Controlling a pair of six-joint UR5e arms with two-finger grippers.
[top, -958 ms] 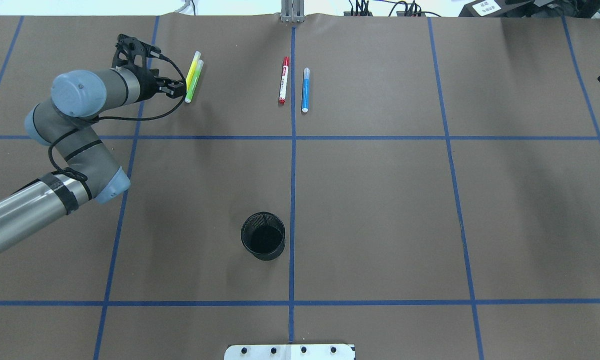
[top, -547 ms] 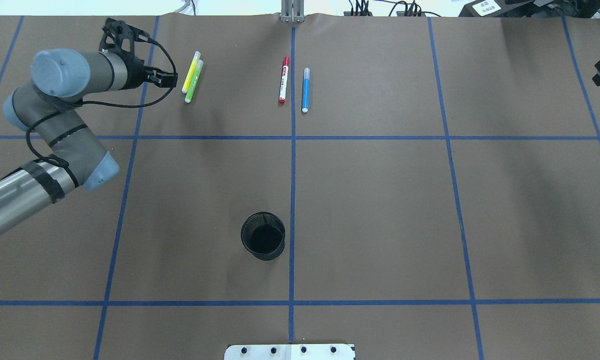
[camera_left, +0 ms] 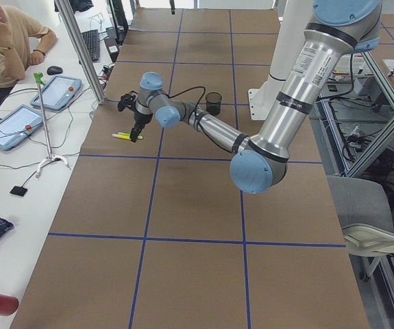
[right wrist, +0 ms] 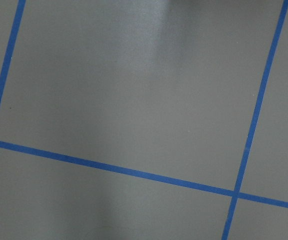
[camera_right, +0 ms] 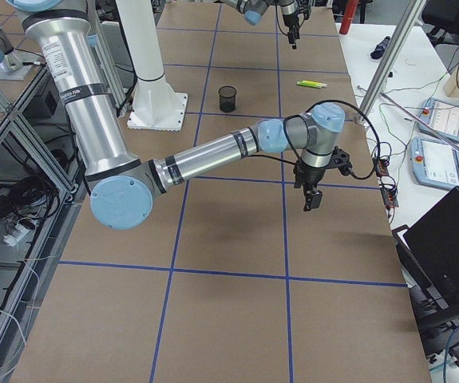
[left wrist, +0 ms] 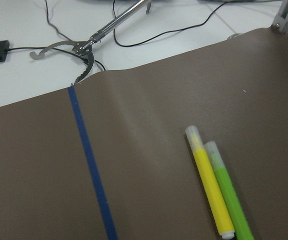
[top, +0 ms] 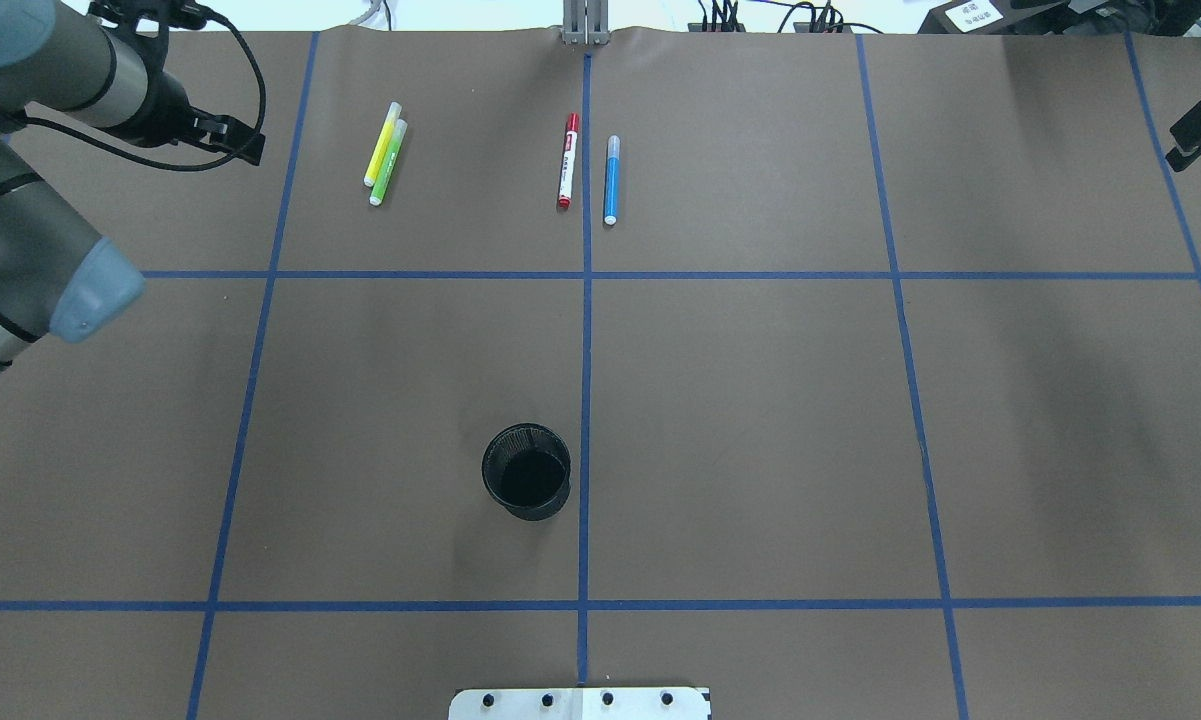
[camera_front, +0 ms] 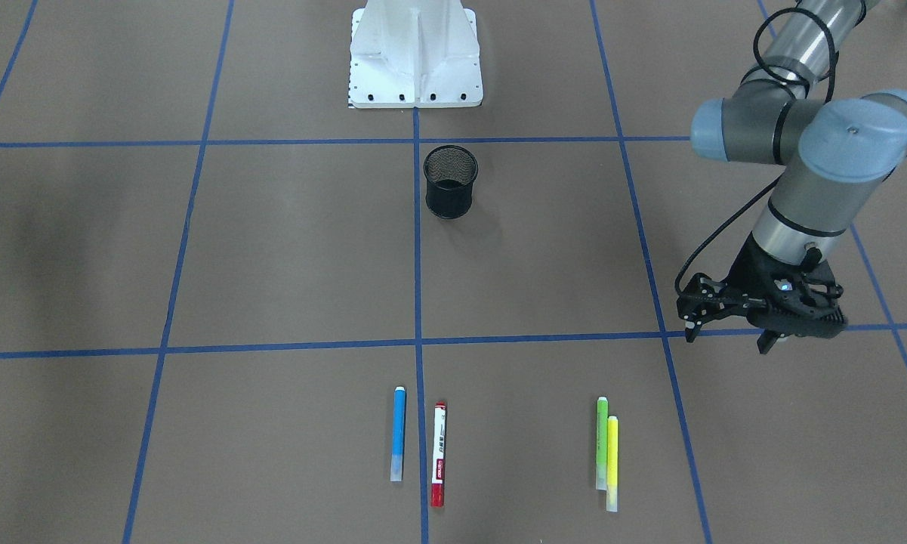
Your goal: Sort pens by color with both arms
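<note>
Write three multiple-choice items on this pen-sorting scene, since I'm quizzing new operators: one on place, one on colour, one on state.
1. Where does the green highlighter lie?
A) in the cup
B) against the yellow highlighter
C) under the right arm

2. What colour are the ends of the white-barrelled pen?
A) red
B) black
C) purple

3. The left gripper is:
A) gripping a pen
B) inside the cup
C) open and empty

1 B: their barrels touch side by side.
2 A: cap and tail are both red.
3 C: its fingers are spread, away from both highlighters.
</note>
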